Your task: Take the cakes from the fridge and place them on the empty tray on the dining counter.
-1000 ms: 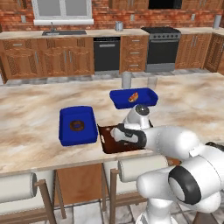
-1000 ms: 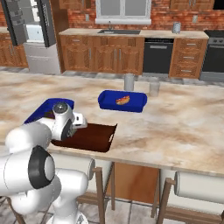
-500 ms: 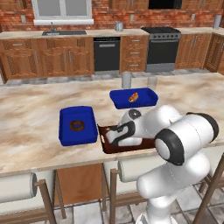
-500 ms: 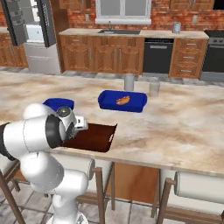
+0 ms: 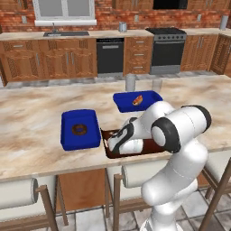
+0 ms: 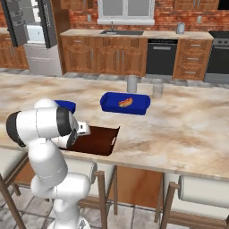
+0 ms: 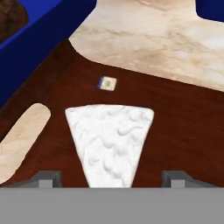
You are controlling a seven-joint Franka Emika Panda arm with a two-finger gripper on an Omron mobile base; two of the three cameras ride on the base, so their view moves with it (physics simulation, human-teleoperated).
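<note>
Standing wide apart, the gripper (image 7: 112,177) fingertips (image 7: 46,178) flank the narrow point of a white-topped cake (image 7: 109,140) without touching it. Wedge shape, bumpy frosting, lying flat on the dark brown tray (image 7: 183,127); smooth wood-grain look, cut-out handle at one end. A small pale square label (image 7: 107,82) lies just beyond the cake, unreadable. Tray rests on the beige marbled dining counter (image 5: 31,122) between blue trays (image 5: 80,129).

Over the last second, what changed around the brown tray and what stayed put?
The claw opened and let go of the white-topped cake, which now lies flat on the brown tray, the fingertips standing apart on either side. The arm's upper links swung over the tray. The blue trays and the brown tray on the dining counter stayed in place.
</note>
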